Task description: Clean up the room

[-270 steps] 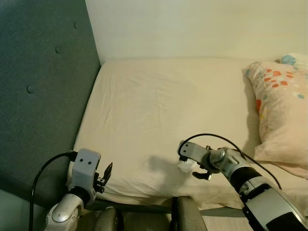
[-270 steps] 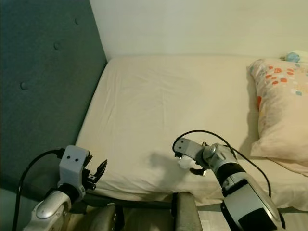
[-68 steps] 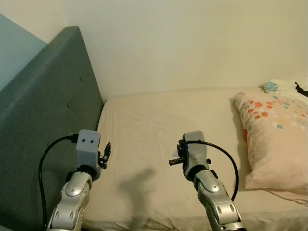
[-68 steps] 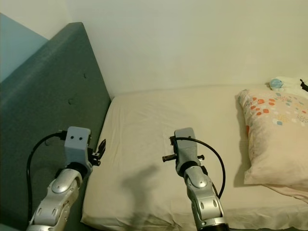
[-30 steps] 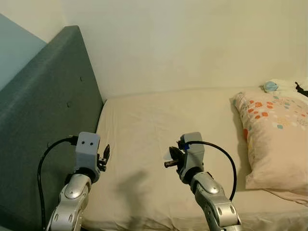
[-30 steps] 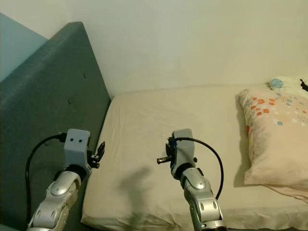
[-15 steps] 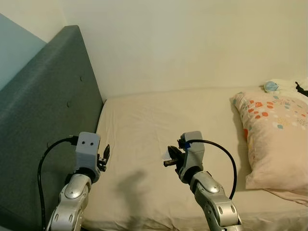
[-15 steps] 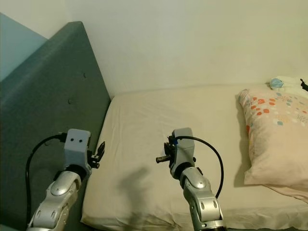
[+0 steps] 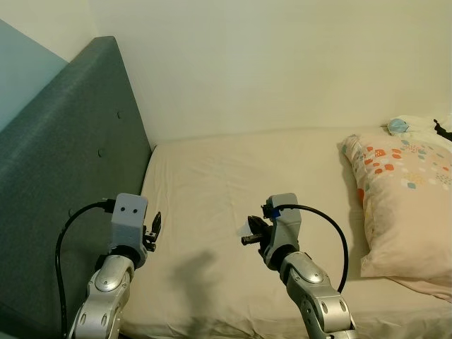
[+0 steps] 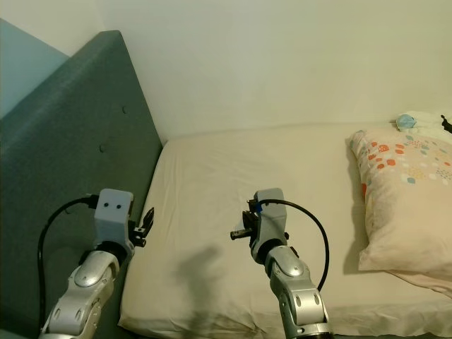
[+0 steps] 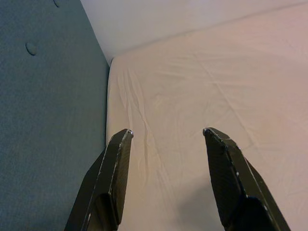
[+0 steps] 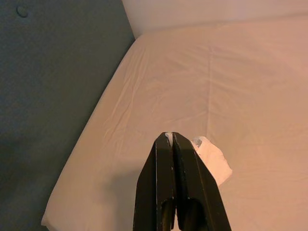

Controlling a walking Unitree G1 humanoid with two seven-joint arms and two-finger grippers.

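- Right gripper (image 12: 169, 137) is raised above the bed (image 9: 212, 176), fingers pinched together on a white crumpled tissue (image 12: 211, 161)
- Tissue juts sideways from the fingertips; its long axis is unclear
- Left gripper (image 11: 166, 132) hovers near the bed's headboard (image 9: 63, 169) edge, fingers spread

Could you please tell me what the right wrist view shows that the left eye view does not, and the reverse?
Right wrist view: a close look at the right gripper, shut on a white wad. Left eye view: the left gripper, the patterned pillow and both silver arms. Both: the cream sheet and the grey headboard.
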